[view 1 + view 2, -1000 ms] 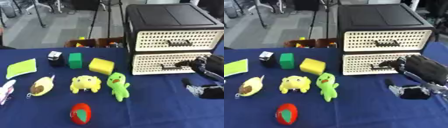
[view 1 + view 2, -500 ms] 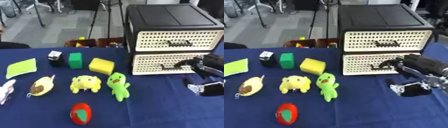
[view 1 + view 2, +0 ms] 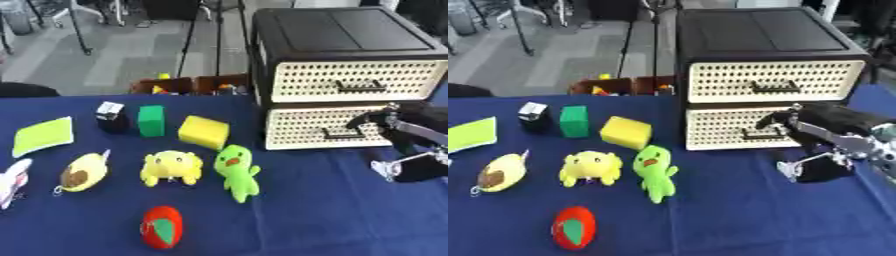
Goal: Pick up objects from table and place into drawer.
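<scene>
Nothing on the desk [image 3: 710,210] has been moved since a second ago; only the right robot hand [image 3: 820,127] has been shifted a little nearer to the lower drawer [image 3: 737,129]. It is seen at 3 o'clock, black with silver parts. Its fingers [image 3: 773,119] are curled close by the drawer's handle [image 3: 761,133], but whether the handle is held cannot be told. Both drawers of the black box [image 3: 337,35] look closed. The upper drawer [image 3: 350,81] is set right above the lower one.

The toys are laid out on the blue cloth, well apart from the robot hand. A green doll [image 3: 234,171] is seen near the middle, with a yellow doll [image 3: 171,167] just beside it at 9 o'clock. A red toy [image 3: 162,226] is placed at 6 o'clock. A yellow sponge [image 3: 204,132] and a green block [image 3: 150,120] are set nearer the box. A small dark cube [image 3: 111,116] is next to the block. An avocado toy [image 3: 81,173] and a flat green pad [image 3: 42,135] are found at 9 o'clock. The left robot hand is not seen.
</scene>
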